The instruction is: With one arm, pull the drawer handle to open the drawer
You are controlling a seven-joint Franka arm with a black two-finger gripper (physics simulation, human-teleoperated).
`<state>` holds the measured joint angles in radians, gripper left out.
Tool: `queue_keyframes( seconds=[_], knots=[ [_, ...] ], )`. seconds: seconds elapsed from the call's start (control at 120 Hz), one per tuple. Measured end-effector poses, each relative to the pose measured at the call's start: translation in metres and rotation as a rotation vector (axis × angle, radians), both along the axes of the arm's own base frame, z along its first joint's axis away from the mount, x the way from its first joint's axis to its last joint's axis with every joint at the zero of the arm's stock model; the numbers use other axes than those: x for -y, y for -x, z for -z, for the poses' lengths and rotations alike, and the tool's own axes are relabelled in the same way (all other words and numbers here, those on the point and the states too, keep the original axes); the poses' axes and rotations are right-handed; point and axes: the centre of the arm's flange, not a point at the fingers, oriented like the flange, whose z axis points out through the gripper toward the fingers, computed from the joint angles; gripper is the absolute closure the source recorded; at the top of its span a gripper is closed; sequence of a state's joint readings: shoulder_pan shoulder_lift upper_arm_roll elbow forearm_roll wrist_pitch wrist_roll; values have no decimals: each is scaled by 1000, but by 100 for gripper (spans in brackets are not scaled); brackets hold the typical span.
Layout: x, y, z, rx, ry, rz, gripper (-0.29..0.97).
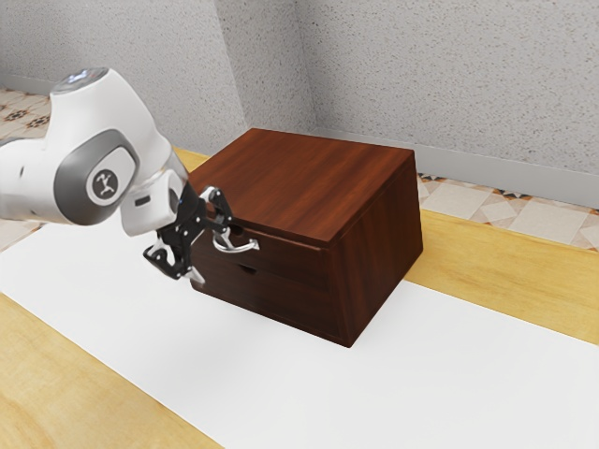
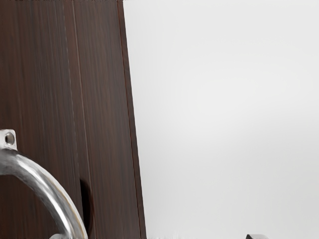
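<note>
Dark wooden cabinet [image 1: 309,187] stands on a white mat [image 1: 281,383], which lies across a pale wooden table [image 1: 505,271]. The cabinet's front face turns toward the exterior view's left. Two drawers are stacked in that face. The upper drawer [image 1: 285,251] sits just under the cabinet's top. The lower drawer [image 1: 271,292] is beneath it, reaching the cabinet's base.

Upper drawer front looks flush with the cabinet face and no gap is seen along its seams. Both drawers' insides are hidden behind their fronts, contents not visible.

A curved metal handle [image 1: 239,246] stands out from the upper drawer front, near the middle of its width. In the wrist view the handle [image 2: 42,186] arcs out from a small square mount [image 2: 7,138] on the wood. A dark notch [image 2: 85,206] sits in the front close to it. The mat lies pale beyond the cabinet's edge.

White arm [image 1: 94,173] reaches to the cabinet's front face. The gripper [image 1: 208,249] is right at the handle, fingers spread wide. One finger is above the handle and the other is below, toward the cabinet's base. The handle's near end lies in the span between them. No clamp on it can be made out, so it reads as open and holding nothing.
</note>
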<state>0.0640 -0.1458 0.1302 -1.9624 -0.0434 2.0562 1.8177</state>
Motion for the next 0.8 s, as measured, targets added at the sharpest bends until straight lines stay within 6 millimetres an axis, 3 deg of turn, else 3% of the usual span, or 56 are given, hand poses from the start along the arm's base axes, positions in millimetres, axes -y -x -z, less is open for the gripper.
queue_keyframes(
  seconds=[0.325, 0.8],
  knots=[
    [1, 5, -6, 17, 1, -3, 46],
    [6, 34, -10, 41, 12, -9, 57]
  ],
)
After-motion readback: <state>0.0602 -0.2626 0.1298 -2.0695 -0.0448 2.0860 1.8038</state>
